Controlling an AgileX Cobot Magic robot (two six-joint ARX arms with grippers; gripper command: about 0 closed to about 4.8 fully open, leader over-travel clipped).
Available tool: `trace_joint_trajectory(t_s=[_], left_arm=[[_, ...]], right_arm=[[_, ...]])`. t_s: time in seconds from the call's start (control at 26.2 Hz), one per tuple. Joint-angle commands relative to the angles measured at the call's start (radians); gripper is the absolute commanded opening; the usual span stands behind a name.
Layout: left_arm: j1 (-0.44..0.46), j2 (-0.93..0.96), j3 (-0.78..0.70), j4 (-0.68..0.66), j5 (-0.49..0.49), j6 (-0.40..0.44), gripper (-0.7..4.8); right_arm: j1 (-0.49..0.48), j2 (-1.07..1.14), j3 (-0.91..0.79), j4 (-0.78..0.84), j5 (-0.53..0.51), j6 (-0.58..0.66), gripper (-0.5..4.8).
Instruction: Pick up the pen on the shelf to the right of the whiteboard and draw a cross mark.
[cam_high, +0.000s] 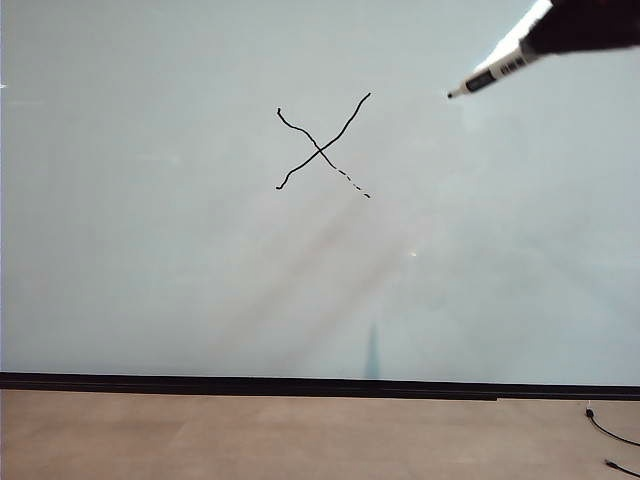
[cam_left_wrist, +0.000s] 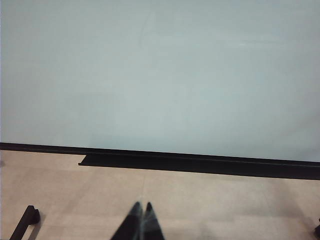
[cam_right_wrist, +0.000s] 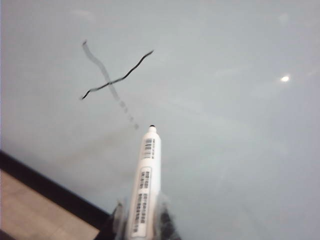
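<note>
The pen (cam_right_wrist: 146, 192), light, stiff and smooth-barrelled, is clamped at its rear by the right gripper (cam_right_wrist: 142, 225) fingers, tip clear of the whiteboard (cam_high: 150, 280) near its upper right, well apart from the finished cross mark (cam_high: 322, 148). The left gripper (cam_left_wrist: 142, 209) fingers are pressed together, low by the board's bottom edge.

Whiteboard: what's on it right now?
On the whiteboard there is one black cross mark, one arm ending in dashes. The pen, held in the right gripper, points at the board from the upper right. The left gripper is shut, low down.
</note>
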Motion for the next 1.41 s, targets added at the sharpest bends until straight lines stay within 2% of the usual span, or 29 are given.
trace_joint_trajectory(t_s=[0.04, 0.38, 0.53, 0.88, 1.22, 1.41], left_arm=[[0.0, 0.0, 0.003, 0.009, 0.004, 0.005, -0.04], [0.0, 0.0, 0.003, 0.009, 0.004, 0.005, -0.05], [0.0, 0.0, 0.003, 0.009, 0.004, 0.004, -0.04], [0.0, 0.0, 0.003, 0.009, 0.004, 0.005, -0.04], [0.0, 0.0, 0.003, 0.009, 0.004, 0.005, -0.05], [0.0, 0.0, 0.003, 0.009, 0.003, 0.004, -0.04]], right_arm=[[0.001, -0.082, -0.06, 0.016, 0.023, 0.014, -0.09], [0.002, -0.27, -0.18, -0.013, 0.045, 0.018, -0.09], [0.003, -0.344, -0.206, -0.099, 0.048, 0.042, -0.09], [0.003, -0.499, -0.293, -0.122, 0.048, 0.093, -0.09], [0.003, -0.628, -0.304, -0.251, 0.049, 0.1, -0.09], [0.002, -0.624, -0.305, -0.299, 0.048, 0.119, -0.09]])
